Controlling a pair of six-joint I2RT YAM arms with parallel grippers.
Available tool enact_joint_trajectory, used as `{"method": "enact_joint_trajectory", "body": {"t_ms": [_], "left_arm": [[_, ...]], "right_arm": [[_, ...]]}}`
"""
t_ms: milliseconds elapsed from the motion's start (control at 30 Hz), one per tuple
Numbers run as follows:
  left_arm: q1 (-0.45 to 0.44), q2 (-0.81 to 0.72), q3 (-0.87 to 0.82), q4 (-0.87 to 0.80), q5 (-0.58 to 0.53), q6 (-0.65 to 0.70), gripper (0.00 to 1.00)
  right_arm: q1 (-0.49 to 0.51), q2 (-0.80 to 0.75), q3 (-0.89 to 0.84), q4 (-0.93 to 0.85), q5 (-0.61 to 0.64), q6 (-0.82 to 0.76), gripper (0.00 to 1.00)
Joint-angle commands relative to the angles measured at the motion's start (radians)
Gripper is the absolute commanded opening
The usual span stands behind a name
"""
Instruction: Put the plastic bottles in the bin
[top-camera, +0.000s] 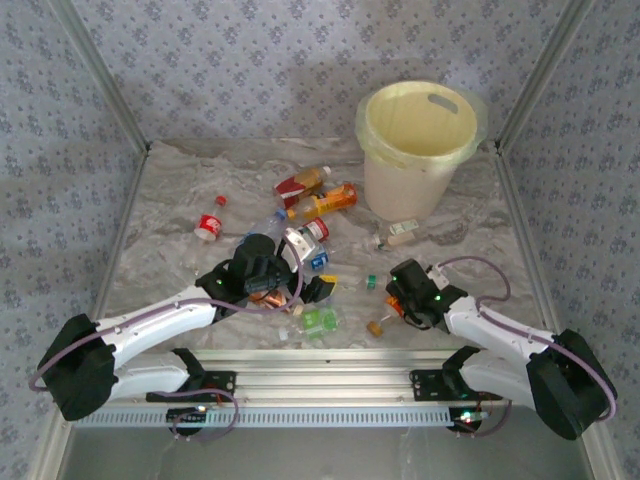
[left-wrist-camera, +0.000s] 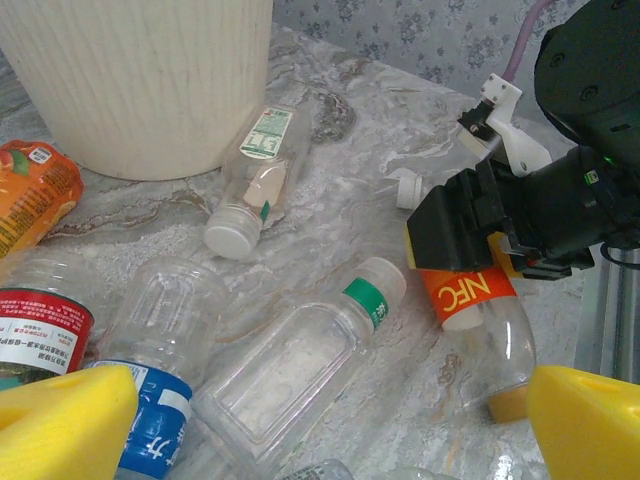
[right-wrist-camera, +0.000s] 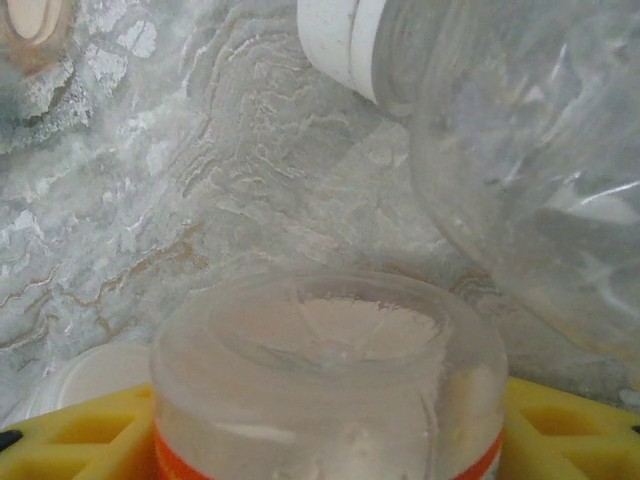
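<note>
Top view: I see the pale yellow round plastic bin (top-camera: 410, 190) standing far right, with crushed plastic bottles (top-camera: 322, 204) scattered mid-table.

Left wrist: my left gripper (left-wrist-camera: 330, 430) gapes wide above them.

Right wrist: my right gripper (right-wrist-camera: 325, 440) is closing around a clear, orange-labelled plastic bottle (right-wrist-camera: 325, 360) near the table's front edge.

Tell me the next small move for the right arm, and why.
Probably finish closing the right tool on the NFC-labelled bottle before any lift. Its yellow pads flank that bottle, which lies on the table, but I cannot tell whether the grip is firm, and the bin stands farther back.
</note>
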Motion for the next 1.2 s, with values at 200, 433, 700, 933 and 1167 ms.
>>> {"method": "enact_joint_trajectory", "body": {"t_ms": [200,433,700,933,1167], "left_arm": [[-0.006,0.006,0.037,0.0,0.023,-0.009,1.0],[-0.006,-0.007,0.023,0.03,0.029,-0.025,1.0],[-0.005,-0.039,-0.019,0.129,0.121,-0.061,1.0],[-0.005,-0.046,-0.043,0.196,0.17,-0.091,1.0],[-0.005,-0.078,-0.073,0.218,0.139,-0.087,1.0]], "right_arm": [[-0.012,0.0,0.01,0.008,0.049,-0.061,0.57],[-0.015,-0.027,0.083,-0.085,0.097,-0.142,0.57],[-0.021,-0.079,0.227,-0.19,0.197,-0.333,0.56],[-0.015,-0.097,0.39,-0.192,0.276,-0.562,0.56],[0.01,-0.068,0.563,-0.172,0.326,-0.797,0.56]]}}
